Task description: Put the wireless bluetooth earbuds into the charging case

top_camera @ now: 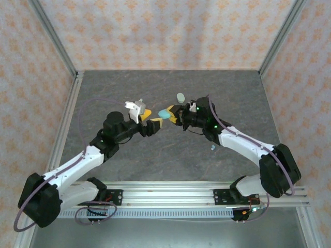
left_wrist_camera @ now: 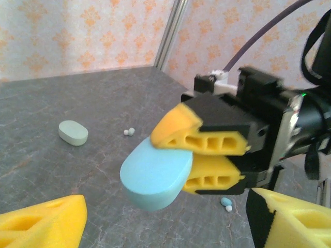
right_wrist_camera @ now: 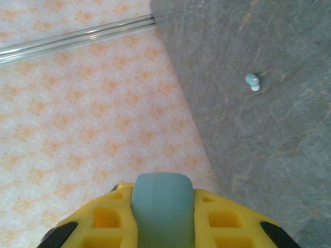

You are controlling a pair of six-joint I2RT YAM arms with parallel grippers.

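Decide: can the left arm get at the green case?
Probably yes: the left gripper is open and the green case lies on the table, apart from the right gripper holding the blue case.

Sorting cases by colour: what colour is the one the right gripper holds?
The held case is pale blue, clearest in the left wrist view.

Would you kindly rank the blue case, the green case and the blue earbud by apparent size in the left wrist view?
Largest first: blue case, though it is nearest the camera; green case; blue earbud.
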